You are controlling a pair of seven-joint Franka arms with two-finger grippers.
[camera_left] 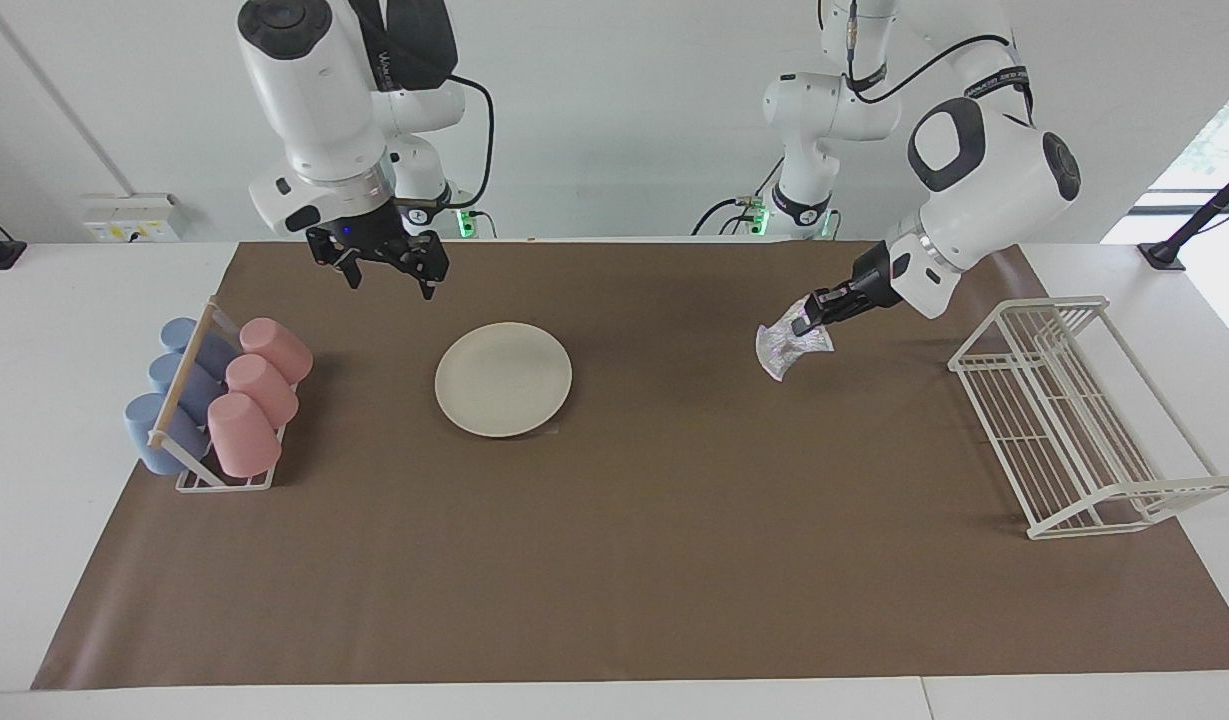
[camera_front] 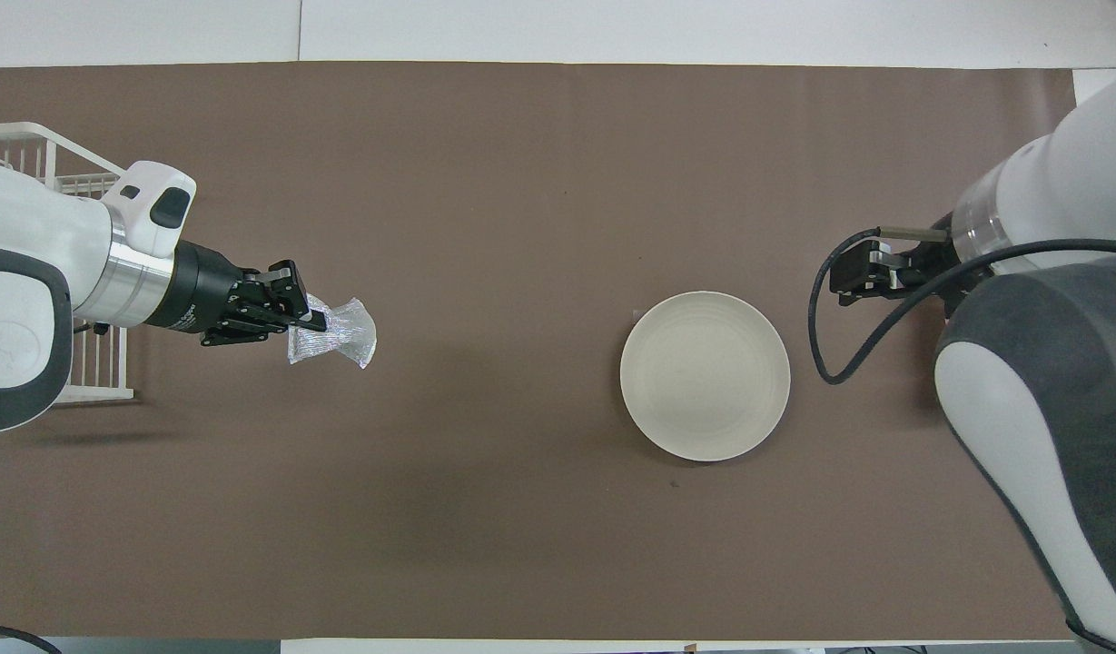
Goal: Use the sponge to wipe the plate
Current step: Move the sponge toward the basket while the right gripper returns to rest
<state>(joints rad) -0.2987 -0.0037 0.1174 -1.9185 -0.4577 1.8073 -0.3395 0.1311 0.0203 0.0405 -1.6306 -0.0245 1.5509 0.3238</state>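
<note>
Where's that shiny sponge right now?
The sponge hangs pinched in the left tool, above the brown mat between the plate and the wire rack, closer to the rack.
</note>
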